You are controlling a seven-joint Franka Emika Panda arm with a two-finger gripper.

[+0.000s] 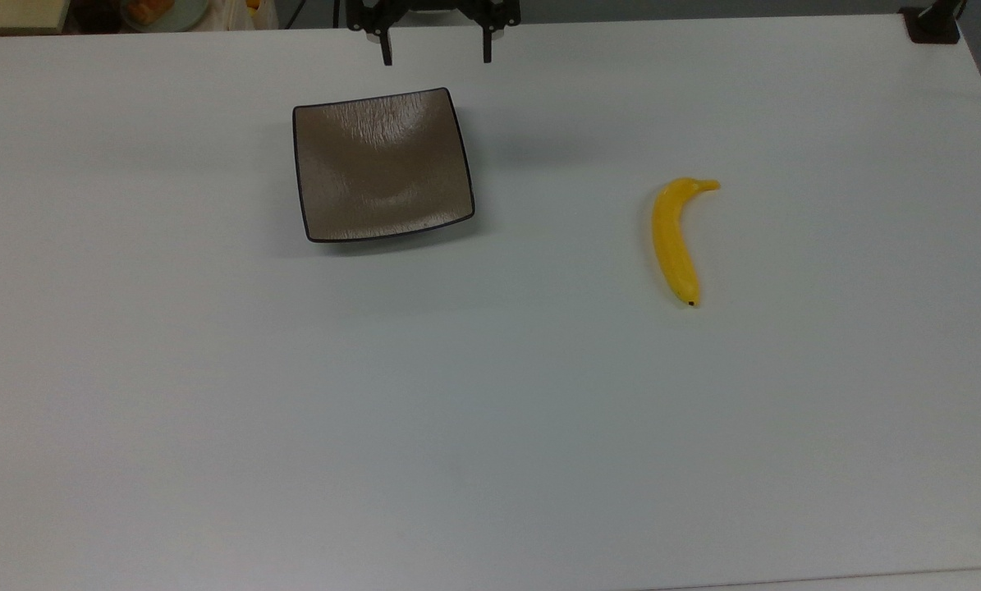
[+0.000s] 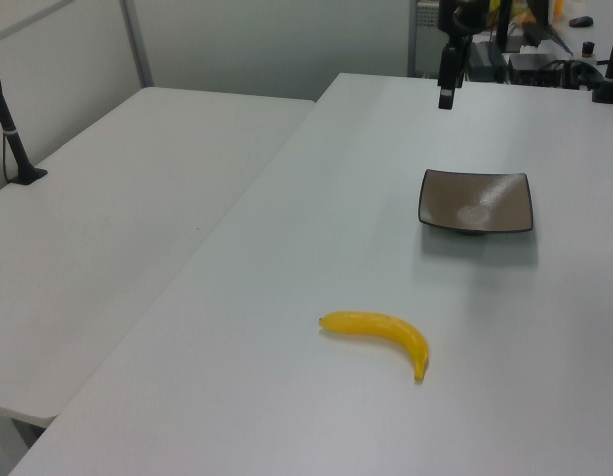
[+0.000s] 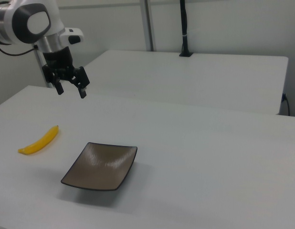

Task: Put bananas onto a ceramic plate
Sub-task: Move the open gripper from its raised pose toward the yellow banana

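Note:
A bright yellow banana (image 1: 676,240) lies flat on the white table, right of centre in the top view; it also shows as the banana (image 2: 380,335) in the left view and the banana (image 3: 39,140) in the right view. The square brown plate (image 1: 382,164) with a black rim sits empty at the top view's upper middle, plate (image 2: 476,200), plate (image 3: 101,165). My gripper (image 1: 436,54) hangs open in the air above the table's far edge, beyond the plate, gripper (image 3: 71,90), gripper (image 2: 447,91), holding nothing and well apart from the banana.
A second white table (image 2: 118,208) adjoins this one. A black post (image 2: 9,119) is clamped at its edge, and a black clamp (image 1: 933,23) sits at the top view's upper right corner. Clutter lies beyond the table's far edge (image 1: 162,12).

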